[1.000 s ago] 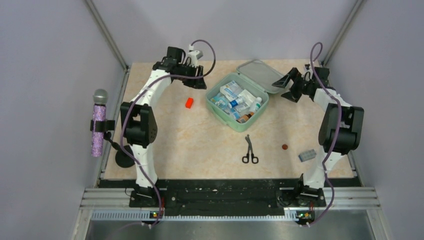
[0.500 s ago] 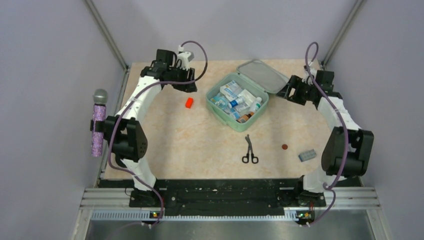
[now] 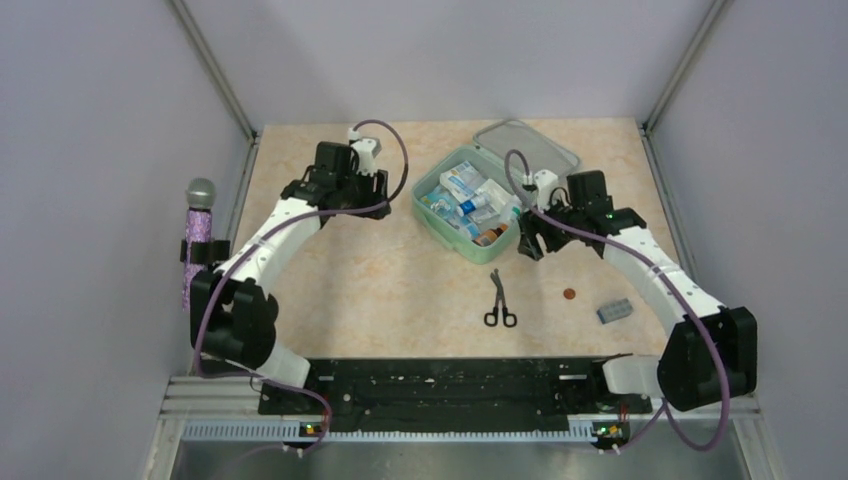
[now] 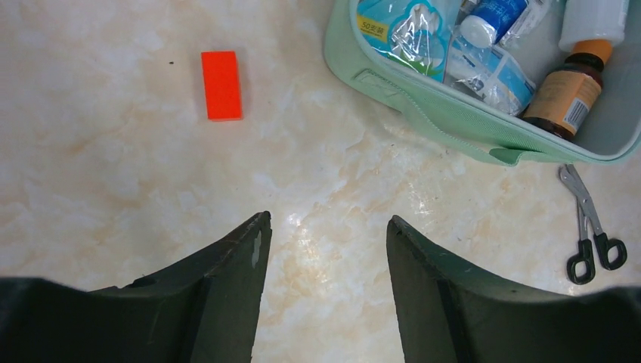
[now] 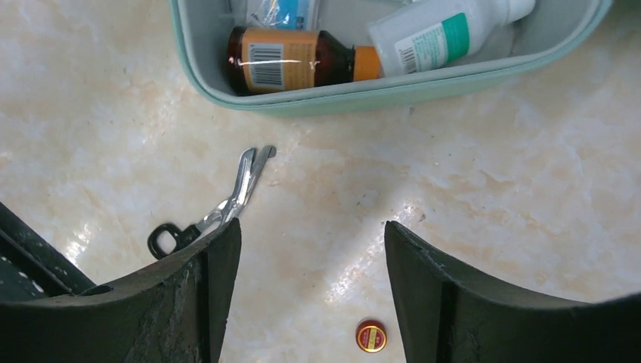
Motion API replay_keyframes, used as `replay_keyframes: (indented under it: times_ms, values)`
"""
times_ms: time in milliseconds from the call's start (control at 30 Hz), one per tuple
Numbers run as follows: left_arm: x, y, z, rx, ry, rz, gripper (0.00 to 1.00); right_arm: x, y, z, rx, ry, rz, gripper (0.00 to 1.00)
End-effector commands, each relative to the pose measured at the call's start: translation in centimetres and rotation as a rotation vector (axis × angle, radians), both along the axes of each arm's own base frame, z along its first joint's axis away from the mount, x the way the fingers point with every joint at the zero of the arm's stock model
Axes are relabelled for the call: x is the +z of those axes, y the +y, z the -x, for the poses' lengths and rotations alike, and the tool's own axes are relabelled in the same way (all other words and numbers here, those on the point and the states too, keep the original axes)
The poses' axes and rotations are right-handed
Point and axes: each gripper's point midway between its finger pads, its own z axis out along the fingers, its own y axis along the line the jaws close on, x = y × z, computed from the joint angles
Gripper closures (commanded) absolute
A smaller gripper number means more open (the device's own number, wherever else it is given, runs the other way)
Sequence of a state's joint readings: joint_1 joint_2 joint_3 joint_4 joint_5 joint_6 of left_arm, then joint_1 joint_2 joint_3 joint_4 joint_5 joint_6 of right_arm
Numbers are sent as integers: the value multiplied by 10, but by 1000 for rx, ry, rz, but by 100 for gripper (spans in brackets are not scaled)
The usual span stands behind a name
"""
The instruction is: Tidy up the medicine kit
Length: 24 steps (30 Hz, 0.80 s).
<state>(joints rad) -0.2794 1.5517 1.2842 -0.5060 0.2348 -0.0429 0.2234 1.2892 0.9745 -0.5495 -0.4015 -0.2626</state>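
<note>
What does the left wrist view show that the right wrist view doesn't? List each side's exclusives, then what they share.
Only the left wrist view: the orange block lying on the table, and the left gripper, open and empty.
Only the right wrist view: the small red cap on the table, and the right gripper, open and empty.
Both: the medicine kit, the brown bottle lying inside it, and the scissors on the table just outside the kit's wall.

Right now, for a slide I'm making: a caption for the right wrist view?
Open right gripper above the table, near the mint-green medicine kit holding a brown bottle; scissors and a red cap lie outside.
</note>
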Motion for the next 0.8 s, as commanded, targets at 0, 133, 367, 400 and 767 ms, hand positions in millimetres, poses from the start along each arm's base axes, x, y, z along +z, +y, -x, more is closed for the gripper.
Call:
replay_keyframes:
  times_ms: [0, 133, 367, 400, 767]
  values:
    - [44, 7, -10, 114, -183, 58, 37, 5, 4, 1, 129, -101, 137, 32]
    - [44, 10, -8, 6, -243, -56, 38, 9, 9, -5, 104, -125, 108, 30]
    - [72, 20, -4, -185, -279, -248, 38, 23, 14, -16, -108, -134, -37, 17]
    - [72, 16, -4, -199, -282, -232, 38, 20, 11, -15, -140, -123, -41, 10]
    - [78, -21, -26, -37, -231, -10, 40, 31, -9, 19, -75, -50, 73, 6]
